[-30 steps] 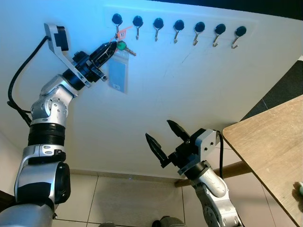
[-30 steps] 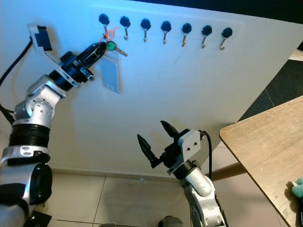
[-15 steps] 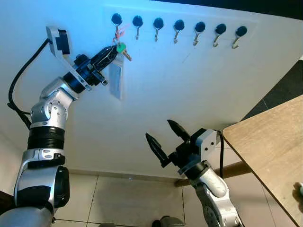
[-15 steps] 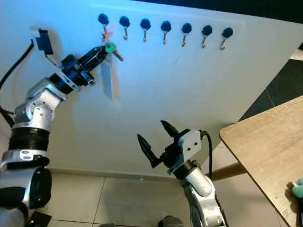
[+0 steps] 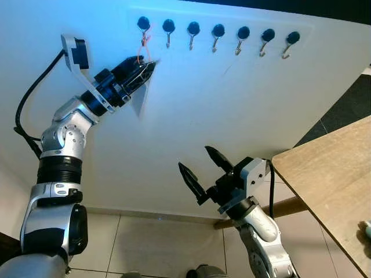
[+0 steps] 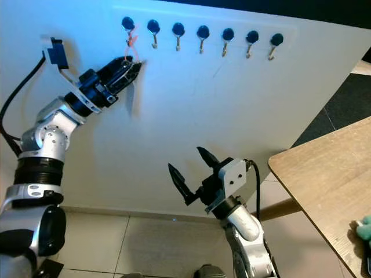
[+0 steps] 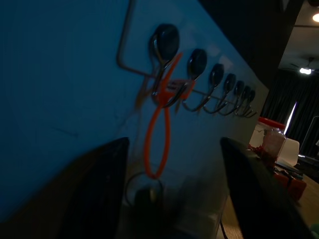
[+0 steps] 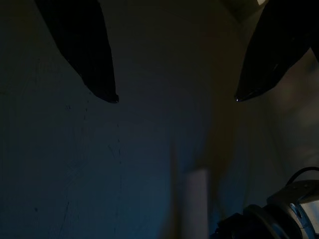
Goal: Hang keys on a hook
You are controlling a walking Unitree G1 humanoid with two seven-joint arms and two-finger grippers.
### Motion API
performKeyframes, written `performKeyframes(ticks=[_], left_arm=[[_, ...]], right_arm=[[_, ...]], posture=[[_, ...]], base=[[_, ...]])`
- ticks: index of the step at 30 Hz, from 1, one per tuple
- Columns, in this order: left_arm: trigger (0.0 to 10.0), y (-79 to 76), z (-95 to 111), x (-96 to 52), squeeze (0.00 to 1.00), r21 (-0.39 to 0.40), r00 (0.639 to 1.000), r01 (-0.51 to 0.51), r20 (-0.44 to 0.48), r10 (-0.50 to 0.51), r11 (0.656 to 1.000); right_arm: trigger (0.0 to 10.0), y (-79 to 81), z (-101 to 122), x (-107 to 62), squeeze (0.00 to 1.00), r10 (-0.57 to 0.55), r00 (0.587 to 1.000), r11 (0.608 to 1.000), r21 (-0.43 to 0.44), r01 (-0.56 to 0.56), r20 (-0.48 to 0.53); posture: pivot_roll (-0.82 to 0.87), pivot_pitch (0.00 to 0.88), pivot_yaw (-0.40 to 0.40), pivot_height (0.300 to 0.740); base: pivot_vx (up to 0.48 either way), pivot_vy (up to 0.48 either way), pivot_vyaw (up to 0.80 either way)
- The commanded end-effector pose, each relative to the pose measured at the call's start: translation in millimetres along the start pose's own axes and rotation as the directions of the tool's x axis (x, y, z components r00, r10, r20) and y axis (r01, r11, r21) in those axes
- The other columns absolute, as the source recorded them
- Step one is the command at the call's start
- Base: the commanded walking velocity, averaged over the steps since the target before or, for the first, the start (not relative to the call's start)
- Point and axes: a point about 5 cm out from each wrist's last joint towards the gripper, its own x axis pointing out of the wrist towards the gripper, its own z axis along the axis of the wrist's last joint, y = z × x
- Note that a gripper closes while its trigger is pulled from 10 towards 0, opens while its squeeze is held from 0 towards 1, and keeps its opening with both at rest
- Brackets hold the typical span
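Note:
A row of several black-capped hooks (image 5: 218,30) runs along the white wall. The keys' orange loop (image 5: 142,45) hangs from the leftmost hook (image 5: 142,24). In the left wrist view the loop (image 7: 158,134) drops to a key ring (image 7: 144,191) between my left gripper's spread fingers (image 7: 102,189). My left gripper (image 5: 146,68) is open just below that hook, with the keys in its gap. Their clear tag (image 5: 140,99) hangs edge-on under it. My right gripper (image 5: 193,158) stands open low in front of the wall, holding nothing.
A wooden table (image 5: 330,185) juts in from the right, with a small teal object (image 6: 364,227) near its edge. Tiled floor (image 5: 145,243) lies below the wall. The other hooks are bare.
My left gripper has moved right and closer to the wall under the first hook. The orange loop now hangs straight from that hook, the tag has turned edge-on, and the green key head is hidden.

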Motion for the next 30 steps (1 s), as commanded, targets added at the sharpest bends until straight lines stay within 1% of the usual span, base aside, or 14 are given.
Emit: performKeyframes(ticks=[1, 3, 4, 5, 6, 15, 18, 20, 21, 24, 28, 30], left_arm=[[10.0, 1.6, 4.3, 0.1, 1.00, 0.009, 0.999, -0.026, 0.038, 0.025, 1.000], [10.0, 1.5, 3.6, 0.0, 1.00, 0.018, 0.999, -0.025, 0.029, 0.025, 1.000], [10.0, 1.5, 2.8, 0.0, 0.57, 0.021, 0.999, -0.024, 0.023, 0.024, 0.999], [10.0, 1.6, 2.0, -0.1, 0.31, 0.024, 1.000, -0.025, 0.017, 0.024, 0.999], [10.0, 1.8, 1.4, -0.2, 0.00, 0.026, 1.000, -0.025, 0.014, 0.025, 0.999], [10.0, 4.9, 2.0, 0.5, 0.00, 0.054, 0.998, -0.057, 0.023, 0.055, 0.997], [10.0, 9.1, 3.3, 0.5, 0.00, 0.126, 0.995, -0.100, 0.008, 0.100, 0.987], [10.0, 9.8, 3.4, 0.4, 0.00, 0.140, 0.994, -0.107, 0.004, 0.108, 0.984], [10.0, 11.2, 0.9, -1.7, 0.00, 0.200, 0.993, -0.108, -0.027, 0.116, 0.974], [10.0, 13.4, 0.3, -5.5, 0.00, 0.216, 0.992, -0.109, -0.040, 0.120, 0.970], [10.0, 14.4, 1.6, -8.0, 0.00, 0.212, 0.993, -0.104, -0.039, 0.115, 0.972], [10.0, 15.8, 3.4, -11.7, 0.00, 0.197, 0.993, -0.096, -0.043, 0.106, 0.976]], right_arm=[[10.0, 0.7, 1.7, -1.5, 0.00, -0.002, 1.000, 1.000, 0.006, 0.002, 0.004], [10.0, 0.7, 2.3, -1.0, 0.00, -0.001, 1.000, 1.000, 0.006, 0.001, 0.007], [10.0, 0.8, 3.2, -0.3, 0.00, 0.000, 1.000, 1.000, 0.006, 0.000, 0.011], [10.0, 0.9, 4.2, 0.5, 0.00, 0.000, 1.000, 1.000, 0.006, 0.000, 0.016], [10.0, 1.0, 5.0, 1.1, 0.00, 0.000, 1.000, 1.000, 0.005, -0.001, 0.019], [10.0, 0.4, 7.0, 2.6, 0.00, 0.000, 1.000, 1.000, 0.002, 0.000, 0.028], [10.0, 0.7, 7.1, 2.5, 0.00, 0.001, 1.000, 1.000, 0.001, -0.001, 0.027], [10.0, 0.8, 7.1, 2.5, 0.00, 0.001, 1.000, 1.000, 0.001, -0.001, 0.027], [10.0, 1.2, 7.2, 2.3, 0.00, 0.002, 1.000, 1.000, 0.001, -0.002, 0.027], [10.0, 1.6, 7.2, 2.1, 0.00, 0.001, 1.000, 1.000, 0.002, -0.001, 0.027], [10.0, 1.7, 7.2, 1.9, 0.00, 0.000, 1.000, 1.000, 0.003, 0.000, 0.026], [10.0, 1.8, 7.2, 1.6, 0.00, 0.000, 1.000, 1.000, 0.004, 0.000, 0.025]], posture=[[0.00, 0.087, -0.055, 0.740], [0.00, 0.086, -0.055, 0.740], [0.00, 0.086, -0.055, 0.740], [0.00, 0.086, -0.055, 0.740], [0.00, 0.086, -0.055, 0.740], [0.00, 0.088, -0.056, 0.740], [0.00, 0.088, -0.056, 0.740], [0.00, 0.088, -0.056, 0.740], [0.00, 0.089, -0.055, 0.740], [0.00, 0.091, -0.055, 0.740], [0.00, 0.090, -0.055, 0.740], [0.00, 0.093, -0.056, 0.740]], base=[[0.000, 0.000, 0.00], [0.000, 0.000, 0.00], [0.000, 0.000, 0.00], [0.000, 0.000, 0.00], [0.000, 0.000, 0.00], [0.000, 0.000, 0.00], [0.000, 0.000, 0.00], [0.000, 0.000, 0.00], [0.000, 0.000, 0.00], [0.000, 0.000, 0.00], [0.000, 0.000, 0.00], [0.000, 0.000, 0.00]])
